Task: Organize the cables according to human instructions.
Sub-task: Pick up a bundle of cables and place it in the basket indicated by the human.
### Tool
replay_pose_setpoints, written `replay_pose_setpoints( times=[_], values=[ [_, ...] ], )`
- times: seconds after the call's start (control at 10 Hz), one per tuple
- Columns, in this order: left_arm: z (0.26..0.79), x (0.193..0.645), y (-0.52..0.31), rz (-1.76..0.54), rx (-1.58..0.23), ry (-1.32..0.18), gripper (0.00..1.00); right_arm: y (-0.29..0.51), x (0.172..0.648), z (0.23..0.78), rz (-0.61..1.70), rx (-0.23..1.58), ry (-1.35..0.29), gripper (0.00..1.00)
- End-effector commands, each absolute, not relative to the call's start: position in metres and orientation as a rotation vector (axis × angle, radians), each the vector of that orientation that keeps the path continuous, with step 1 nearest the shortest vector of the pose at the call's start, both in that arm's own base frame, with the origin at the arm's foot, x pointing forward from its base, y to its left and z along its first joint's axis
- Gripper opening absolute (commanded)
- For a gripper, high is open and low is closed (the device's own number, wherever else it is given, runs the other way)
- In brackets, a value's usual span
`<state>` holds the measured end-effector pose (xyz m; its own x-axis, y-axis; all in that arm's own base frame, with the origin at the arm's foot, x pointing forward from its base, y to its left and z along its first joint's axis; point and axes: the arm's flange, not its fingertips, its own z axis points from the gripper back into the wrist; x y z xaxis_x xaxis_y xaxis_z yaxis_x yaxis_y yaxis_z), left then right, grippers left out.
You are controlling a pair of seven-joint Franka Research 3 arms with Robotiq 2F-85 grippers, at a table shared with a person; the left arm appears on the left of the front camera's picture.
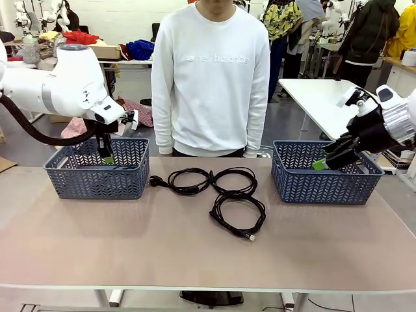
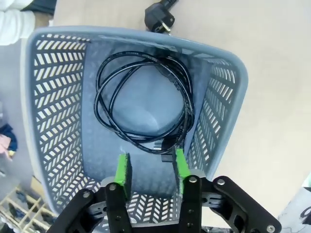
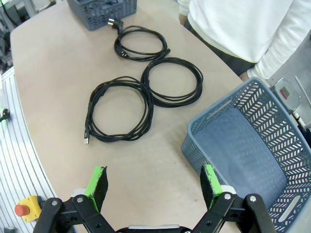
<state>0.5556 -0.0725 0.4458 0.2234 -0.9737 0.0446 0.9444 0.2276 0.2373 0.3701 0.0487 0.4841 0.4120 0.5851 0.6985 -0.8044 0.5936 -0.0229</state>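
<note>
Left pincer [image 2: 151, 156] half spread and empty, over the left basket [image 2: 53, 97]. One coiled cable [image 2: 102, 111] lies flat on the basket floor just past its fingertips. Right pincer [image 3: 154, 170] wide open and empty, above the bench [image 3: 48, 73] by the right basket [image 3: 277, 136]. Three more cables [image 3: 91, 109] lie on the bench ahead of it, well apart from it.

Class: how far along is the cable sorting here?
Done: one cable lies coiled in the left basket. In hand: nothing; left end effector and right end effector both open. Left: left cable, middle cable, nearest cable lie on the table, outside the right basket.
</note>
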Motion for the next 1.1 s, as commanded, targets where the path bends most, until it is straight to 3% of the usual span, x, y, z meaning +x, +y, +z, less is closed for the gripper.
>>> replay_pose_setpoints(
  times=[0.0, 0.1, 0.2, 0.3, 0.4, 1.0],
  values=[
    [0.4549, 0.5542, -0.0703, -1.343, 0.152, -0.189, 0.58, 0.0455, 0.3733, 0.4828, 0.916, 0.353, -0.741, 1.00],
    [0.4552, 0.5537, -0.0699, -1.344, 0.139, -0.181, 0.93, 0.0455, 0.3733, 0.4828, 0.916, 0.353, -0.741, 1.00],
    [0.4557, 0.5541, -0.0693, -1.344, 0.123, -0.177, 0.77, 0.0455, 0.3733, 0.4828, 0.916, 0.353, -0.741, 1.00],
    [0.4568, 0.5547, -0.0686, -1.340, 0.117, -0.175, 1.00, 0.0455, 0.3733, 0.4828, 0.916, 0.353, -0.741, 1.00],
    [0.4581, 0.5547, -0.0682, -1.336, 0.112, -0.177, 0.97, 0.0455, 0.3733, 0.4828, 0.916, 0.353, -0.741, 1.00],
    [0.4592, 0.5476, -0.0673, -1.255, 0.092, -0.205, 1.00, 0.0455, 0.3733, 0.4828, 0.916, 0.353, -0.741, 1.00]
  ],
)
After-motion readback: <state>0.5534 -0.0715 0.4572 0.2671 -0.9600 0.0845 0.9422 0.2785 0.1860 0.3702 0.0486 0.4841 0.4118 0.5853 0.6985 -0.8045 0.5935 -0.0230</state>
